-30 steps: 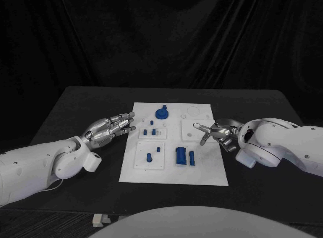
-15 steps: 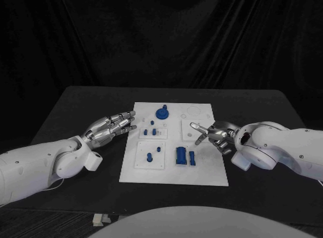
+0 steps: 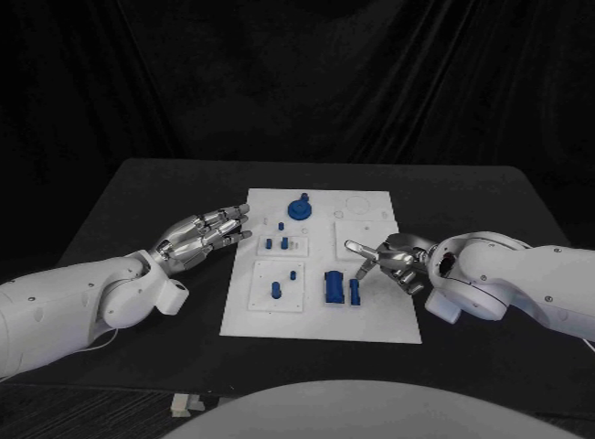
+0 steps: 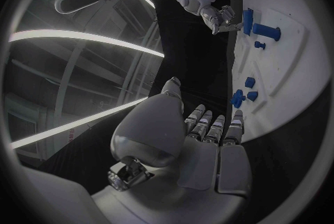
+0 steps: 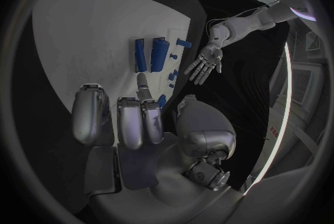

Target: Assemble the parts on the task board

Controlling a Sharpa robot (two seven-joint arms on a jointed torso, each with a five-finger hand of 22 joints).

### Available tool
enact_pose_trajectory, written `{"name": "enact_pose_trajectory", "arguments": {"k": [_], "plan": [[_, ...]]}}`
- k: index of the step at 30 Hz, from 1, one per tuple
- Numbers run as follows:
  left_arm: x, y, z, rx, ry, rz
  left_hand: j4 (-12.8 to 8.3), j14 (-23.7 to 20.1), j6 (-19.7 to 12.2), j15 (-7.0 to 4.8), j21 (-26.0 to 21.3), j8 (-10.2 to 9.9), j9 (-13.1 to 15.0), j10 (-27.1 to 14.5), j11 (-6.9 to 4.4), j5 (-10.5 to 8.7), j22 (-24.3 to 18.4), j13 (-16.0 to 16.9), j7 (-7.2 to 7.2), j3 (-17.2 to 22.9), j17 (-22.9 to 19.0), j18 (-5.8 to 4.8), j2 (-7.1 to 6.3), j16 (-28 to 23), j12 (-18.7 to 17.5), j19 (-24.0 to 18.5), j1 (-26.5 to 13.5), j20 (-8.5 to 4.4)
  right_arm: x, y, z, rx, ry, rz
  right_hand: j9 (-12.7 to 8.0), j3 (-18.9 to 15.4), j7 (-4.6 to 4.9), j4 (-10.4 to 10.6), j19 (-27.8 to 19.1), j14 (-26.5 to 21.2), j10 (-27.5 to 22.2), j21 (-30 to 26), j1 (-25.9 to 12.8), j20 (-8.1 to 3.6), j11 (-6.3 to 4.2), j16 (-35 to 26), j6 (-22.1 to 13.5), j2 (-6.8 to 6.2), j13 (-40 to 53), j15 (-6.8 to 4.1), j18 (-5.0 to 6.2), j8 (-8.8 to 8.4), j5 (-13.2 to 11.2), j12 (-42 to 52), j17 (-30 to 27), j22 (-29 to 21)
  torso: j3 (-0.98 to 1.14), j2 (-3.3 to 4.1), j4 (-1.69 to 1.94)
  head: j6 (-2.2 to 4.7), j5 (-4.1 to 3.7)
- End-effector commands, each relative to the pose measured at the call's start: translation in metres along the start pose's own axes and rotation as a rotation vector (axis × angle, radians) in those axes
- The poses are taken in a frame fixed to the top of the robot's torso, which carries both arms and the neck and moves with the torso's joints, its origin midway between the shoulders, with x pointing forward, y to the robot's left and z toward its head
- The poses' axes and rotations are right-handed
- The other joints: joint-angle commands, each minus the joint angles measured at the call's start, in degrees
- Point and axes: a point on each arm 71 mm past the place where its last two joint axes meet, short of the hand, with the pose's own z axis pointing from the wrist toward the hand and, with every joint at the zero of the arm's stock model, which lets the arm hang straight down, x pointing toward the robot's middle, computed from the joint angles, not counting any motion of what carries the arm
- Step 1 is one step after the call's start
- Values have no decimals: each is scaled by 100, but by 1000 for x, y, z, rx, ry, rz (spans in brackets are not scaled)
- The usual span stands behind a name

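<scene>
Right hand (image 3: 387,253) hovered empty, fingers curled and one poking out, just right of two long blue parts (image 3: 341,287); parts' long axes ran near-far on task board (image 3: 377,320); left hand (image 3: 202,235) spread, empty, farther off.

No legible text or markings.

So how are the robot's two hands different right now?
The left hand lies beside the task board's left edge with its fingers stretched out flat, while the right hand reaches in over the board's right side with fingers curled and one poking out. The right hand is close to the long blue parts; the left hand isn't. Both are silver and hold nothing.
</scene>
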Motion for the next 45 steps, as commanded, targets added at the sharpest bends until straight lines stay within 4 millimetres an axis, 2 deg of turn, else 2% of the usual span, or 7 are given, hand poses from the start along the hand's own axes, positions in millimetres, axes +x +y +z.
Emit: {"name": "enact_pose_trajectory", "arguments": {"k": [1, 14, 20, 22, 26, 34, 45], "plan": [[0, -1, 0, 22, -3, -7, 10, 32, 23, 8, 34, 17, 2, 40, -7, -3, 3, 9, 16, -6, 5, 94, 23, 21, 37, 31, 6, 3, 3, -1, 1, 3, 21, -34, -11, -41, -7, 12, 217, 387, 601, 25, 27, 37, 27, 21, -16, 48, 1509, 26, 52, -34, -26, 20, 244, 1080, -2, -1, 1, -1, -6], [1, 0, 0, 13, 2, -11, 15, 26, 4, 8, 29, 8, -2, 32, 7, 1, -15, 6, 23, -5, 2, 92, 29, 15, 31, 23, 5, 3, 6, -2, 2, 16, 26, -40, -90, -96, 0, 8, 215, 383, 601, 26, 138, 43, 40, 17, 3, 110, 1509, 35, 52, -53, -19, 20, 222, 1079, -1, 0, -2, -1, -16], [0, 0, -1, 16, -3, -9, 17, 28, 5, 8, 30, 8, -3, 34, 16, 3, -12, 6, 24, -4, 3, 91, 32, 17, 34, 25, 6, 3, 3, 2, 0, -21, -34, -125, -167, -152, 16, 12, 212, 382, 601, 19, 195, 46, 24, 16, -52, 144, 1509, 33, 54, -97, -16, 20, 214, 1076, -2, -1, -1, -1, -1], [0, 0, -1, 17, -5, -8, 17, 29, 6, 8, 31, 9, -2, 35, 16, 3, -9, 7, 23, -4, 3, 91, 32, 18, 36, 27, 6, 2, 2, 5, -1, -58, -77, -186, -209, -192, 3, 11, 217, 386, 601, 42, 223, 35, -9, 23, -84, 144, 1509, 7, 53, -114, -17, 20, 236, 1082, -2, -1, 2, -1, 2], [0, -1, -1, 20, -5, -7, 18, 30, 10, 8, 31, 10, -2, 35, 16, 2, -9, 7, 23, -4, 4, 91, 32, 19, 36, 27, 5, 2, 0, 13, -5, -137, -159, -306, -313, -299, -93, 11, 232, 393, 601, 101, 288, -25, -106, 34, -133, 155, 1509, -77, 45, -123, -18, 20, 265, 1098, -2, -2, 1, -1, 2], [-1, -1, -2, 28, -9, -5, 30, 35, 21, 9, 35, 15, -1, 42, 10, -9, 1, 8, 23, -6, 5, 92, 38, 24, 43, 33, -2, -1, -3, 28, -17, -310, -307, -471, -398, -415, -188, 18, 274, 404, 601, 252, 313, -91, -183, 50, -161, 156, 1509, -149, 13, -123, -28, 20, 305, 1141, 0, 0, -2, -1, 7], [-2, -1, -2, 33, -12, -3, 56, 36, 29, 5, 37, 18, 0, 52, 11, -24, 2, 10, 19, -12, 5, 94, 47, 25, 52, 36, -20, -3, -2, 31, -25, -367, -334, -499, -468, -608, -173, 26, 315, 404, 601, 400, 209, -142, -182, 49, 12, 226, 1509, -174, -22, -63, -29, 20, 270, 1182, -1, -1, -2, -1, -13]]}}
